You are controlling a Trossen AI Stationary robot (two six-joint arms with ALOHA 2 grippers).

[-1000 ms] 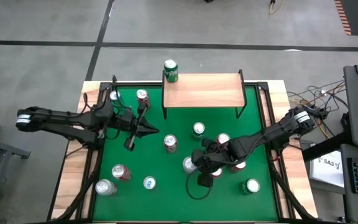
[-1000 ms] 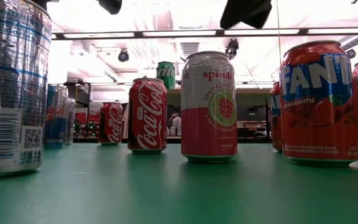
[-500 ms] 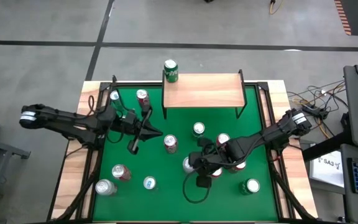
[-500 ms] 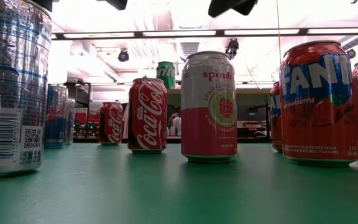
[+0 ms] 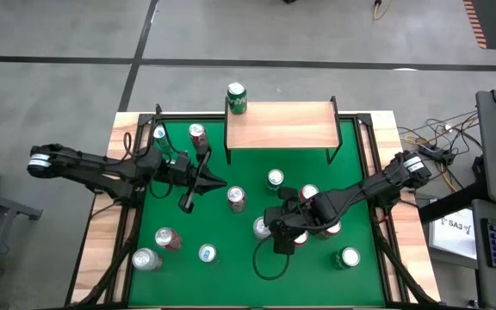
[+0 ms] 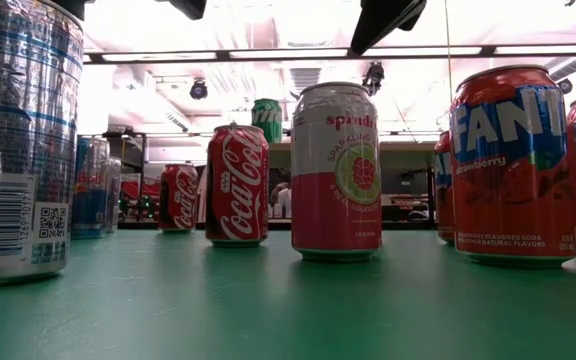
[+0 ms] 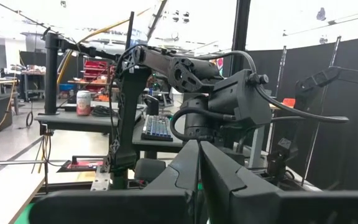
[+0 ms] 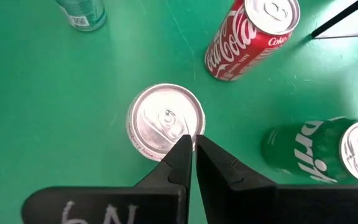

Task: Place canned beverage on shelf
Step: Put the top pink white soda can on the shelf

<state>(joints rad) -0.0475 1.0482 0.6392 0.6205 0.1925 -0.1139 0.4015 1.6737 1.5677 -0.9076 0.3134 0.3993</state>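
The shelf (image 5: 280,124) stood at the upper centre of the high view, at the far edge of the green table (image 5: 231,275); a green can (image 5: 236,98) stood at its upper-left corner, whether on the board or just behind it I could not tell; the other cans were scattered across the felt below. The left gripper (image 5: 214,182) hung at centre-left of the high view, fingers pressed together and holding nothing, a red-and-white can (image 5: 236,198) just to its lower right. The right gripper (image 8: 193,144) hovered in the lower centre with its fingers shut and empty, above a silver-topped can (image 8: 165,121); a Coca-Cola can (image 8: 252,35) and a green Sprite can (image 8: 328,149) stood nearby.
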